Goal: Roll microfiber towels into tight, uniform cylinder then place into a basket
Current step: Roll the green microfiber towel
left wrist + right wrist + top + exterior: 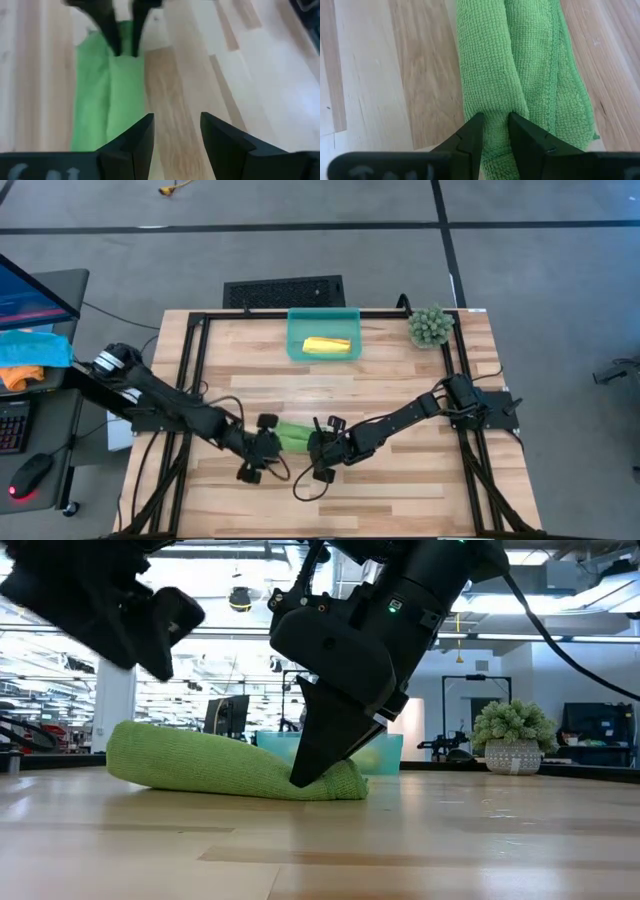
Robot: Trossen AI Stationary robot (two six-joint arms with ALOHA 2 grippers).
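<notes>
The lime green towel (pixel 291 436) lies as a loose roll on the wooden table, between my two grippers. My right gripper (pixel 495 131) is shut on its right end. My left gripper (pixel 177 131) hovers open above the bare wood beside the roll's left end (pixel 107 85), with nothing between its fingers. In the low view the roll (pixel 210 765) rests along its whole length on the table. The yellow towel (pixel 327 346) lies rolled inside the teal basket (pixel 296 320) at the table's far edge. My right gripper pinches the thick rolled ridge at the green towel's right end (pixel 495 116) between its two fingers, several layers together. The fingers (pixel 318 762) slant down from the table's right side, along the roll. The towel stays on the table and is slack.
A small potted plant (pixel 431 326) stands at the far right corner. A black vented panel (pixel 284 291) lies beyond the far edge. A blue and orange cloth (pixel 30 352) sits on a desk off to the left. Bare wood lies toward the near edge.
</notes>
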